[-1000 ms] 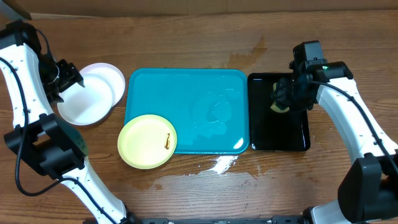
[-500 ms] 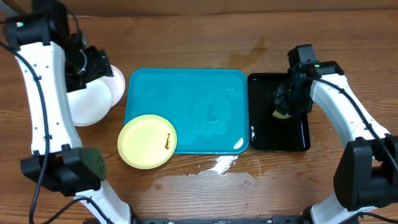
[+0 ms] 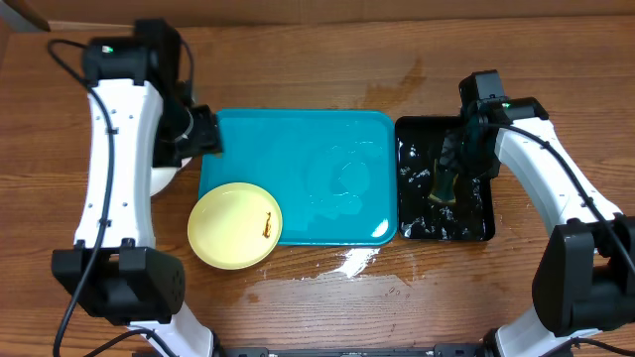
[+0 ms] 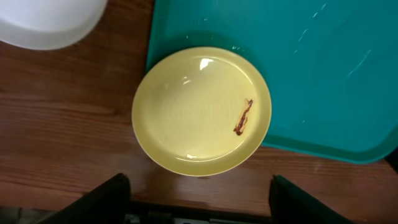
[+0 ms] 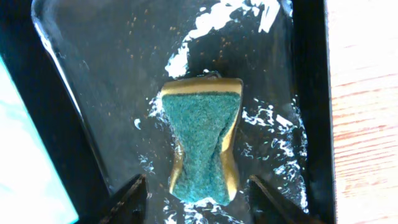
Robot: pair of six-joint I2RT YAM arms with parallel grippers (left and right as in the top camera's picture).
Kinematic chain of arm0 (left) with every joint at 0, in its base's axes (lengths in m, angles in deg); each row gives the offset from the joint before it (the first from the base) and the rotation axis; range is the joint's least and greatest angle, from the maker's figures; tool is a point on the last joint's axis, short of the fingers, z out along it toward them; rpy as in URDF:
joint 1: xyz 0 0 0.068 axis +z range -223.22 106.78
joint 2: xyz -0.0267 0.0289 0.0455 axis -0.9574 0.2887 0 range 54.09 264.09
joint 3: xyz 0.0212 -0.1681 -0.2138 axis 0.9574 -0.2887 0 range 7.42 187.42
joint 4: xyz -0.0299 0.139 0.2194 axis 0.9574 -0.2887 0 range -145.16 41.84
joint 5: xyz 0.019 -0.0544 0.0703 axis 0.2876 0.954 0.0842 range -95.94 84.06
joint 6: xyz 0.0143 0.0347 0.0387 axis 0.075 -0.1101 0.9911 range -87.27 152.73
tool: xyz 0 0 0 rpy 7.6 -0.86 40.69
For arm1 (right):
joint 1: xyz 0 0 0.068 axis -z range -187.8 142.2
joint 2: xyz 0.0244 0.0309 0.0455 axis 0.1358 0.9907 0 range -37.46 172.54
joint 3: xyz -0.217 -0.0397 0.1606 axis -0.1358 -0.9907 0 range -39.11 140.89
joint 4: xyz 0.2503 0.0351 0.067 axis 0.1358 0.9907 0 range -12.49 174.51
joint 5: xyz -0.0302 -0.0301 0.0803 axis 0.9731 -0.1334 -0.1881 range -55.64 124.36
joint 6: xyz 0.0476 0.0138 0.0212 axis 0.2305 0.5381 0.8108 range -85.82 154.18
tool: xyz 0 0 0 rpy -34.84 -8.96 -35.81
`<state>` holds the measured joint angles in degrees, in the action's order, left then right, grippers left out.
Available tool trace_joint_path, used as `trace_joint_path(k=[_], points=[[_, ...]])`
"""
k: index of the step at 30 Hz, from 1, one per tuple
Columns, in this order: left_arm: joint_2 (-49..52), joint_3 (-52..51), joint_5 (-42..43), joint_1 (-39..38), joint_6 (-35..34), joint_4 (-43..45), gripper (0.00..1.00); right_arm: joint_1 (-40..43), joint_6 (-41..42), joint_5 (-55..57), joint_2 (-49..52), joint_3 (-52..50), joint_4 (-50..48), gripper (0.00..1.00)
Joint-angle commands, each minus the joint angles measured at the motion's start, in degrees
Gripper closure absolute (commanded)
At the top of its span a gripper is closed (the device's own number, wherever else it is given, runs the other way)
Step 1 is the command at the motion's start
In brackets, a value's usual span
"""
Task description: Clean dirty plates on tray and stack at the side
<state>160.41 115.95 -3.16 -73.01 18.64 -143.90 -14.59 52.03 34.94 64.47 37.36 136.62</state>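
Your left fingers stand wide apart with nothing between them, hanging over the pale yellow-green plate, which lies just ahead of them and roughly centred on their gap. I judge that a sensible stance for coming down on the one plate that shows dirt. That plate lies flat, partly on the turquoise tray and partly on the bench, overhanging the tray's corner nearest the fingers. The overhang leaves its rim free on the bench side, so you should have an edge to take. Its surface is glossy and shallow, with faint rings in the well and a short reddish-brown smear on the side over the tray; the rest looks clean. Farther ahead and off to the left of those fingers, a white plate rests on the bench, off the tray, likely the stacking spot. I cannot tell how many lie there. Your right fingers are parted too, one on each side of the green-and-yellow sponge, with a gap showing on both sides, so they grip nothing. The sponge lies flat directly between and ahead of them in the black tray, in shallow water flecked white, its waist pinched in. I take it to be soaking there within easy reach.
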Motion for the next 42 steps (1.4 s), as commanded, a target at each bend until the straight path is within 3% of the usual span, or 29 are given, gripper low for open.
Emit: trace_joint_path(k=[1,8,14,19,22,27,37,42], points=[[-1.46,-7.26,-1.07,-0.28,-1.57,1.62,0.25,0.09,-0.26,-0.24,0.22,-0.37,-0.59,0.39],[-1.46,-22.16,1.31,-0.26,-1.49,7.21,0.25,0.09,-0.28,-0.24,0.22,-2.34,-2.54,0.25],[-1.46,-29.38,-3.98,0.04,-3.32,8.22,0.24,0.09,-0.26,-0.24,0.22,-4.87,-5.18,0.23],[-1.55,-29.29,-5.09,0.31,-7.89,10.25,0.23,0.09,-0.26,-0.24,0.22,-5.01,-5.31,0.0],[-1.55,-29.31,-6.19,0.31,-11.1,11.85,0.23,0.09,-0.26,-0.24,0.22,-5.01,-5.29,0.0],[-2.47,-29.31,-15.82,0.37,-21.99,12.7,0.23,0.09,-0.26,-0.24,0.22,-5.01,-5.31,0.0],[-9.4,-32.13,-15.91,0.94,-19.54,14.67,0.15,0.09,-0.26,-0.22,0.22,-5.01,-6.4,0.0],[-11.04,-42.69,-11.23,2.71,-18.78,25.66,0.19,0.09,-0.26,-0.22,0.22,-5.01,-7.96,0.0]])
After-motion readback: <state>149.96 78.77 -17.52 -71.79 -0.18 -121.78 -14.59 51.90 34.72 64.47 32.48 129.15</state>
